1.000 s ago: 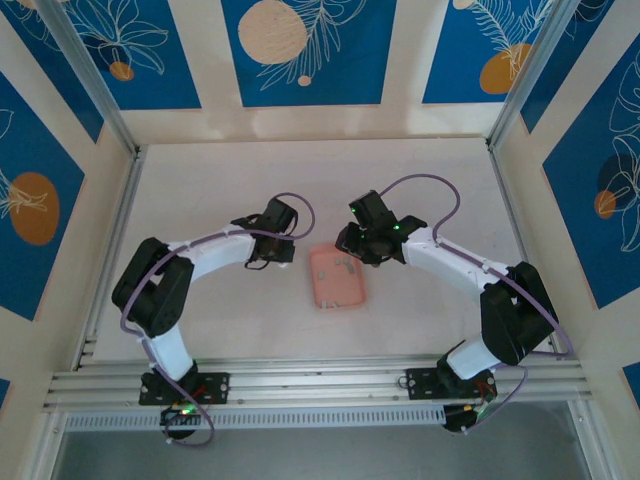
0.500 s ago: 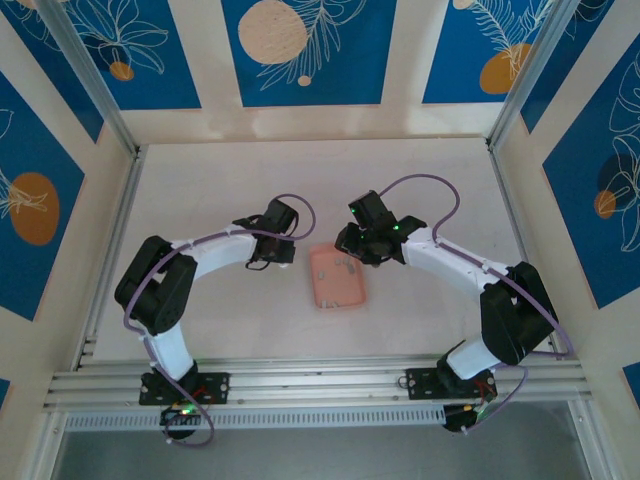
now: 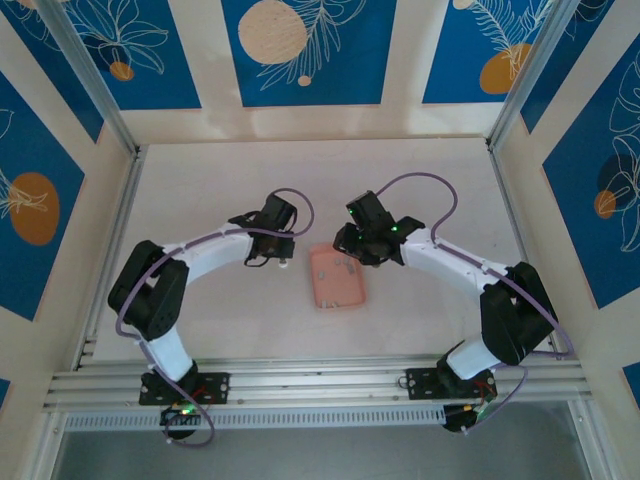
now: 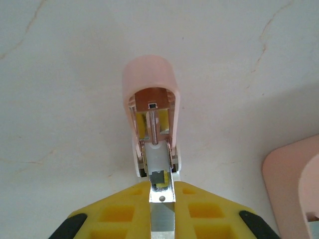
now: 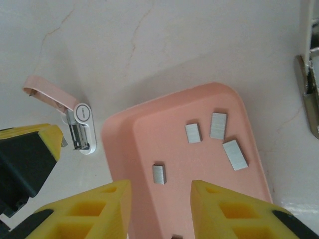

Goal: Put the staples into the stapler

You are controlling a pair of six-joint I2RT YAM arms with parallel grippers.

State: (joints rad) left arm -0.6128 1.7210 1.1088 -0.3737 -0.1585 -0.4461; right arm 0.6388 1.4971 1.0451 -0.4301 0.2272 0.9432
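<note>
**While Stapler Gapes Open, Staples Lie Loose in Pink Tray**

As several short grey staples [image 5: 193,133] lie scattered on the floor of the salmon-pink tray [image 5: 119,149], among them three grouped toward the upper right of the right wrist view and one alone nearer the centre, the right gripper [image 5: 160,189] hovers above them, its yellow fingers [image 5: 99,209] parted with nothing seen between them. Off the tray's upper left corner, apart from it, is the small stapler [image 5: 79,119], its pink lid swung up and back; it rests on the table. The left wrist view looks along its length: lid raised at upper centre, metal channel exposed beneath, white base running toward the bottom of the frame, where the left gripper [image 4: 162,191] holds a grey staple strip at the open channel. From above, the tray lies at the middle of the pale table [image 3: 200,190], the left gripper just to its upper left and the right gripper over its top edge. A whitish, metal-edged object [image 5: 310,74] juts in at the right edge of the right wrist view; what it is cannot be told. Blue panels with leaf and orange disc designs line the walls [image 3: 300,50].
</note>
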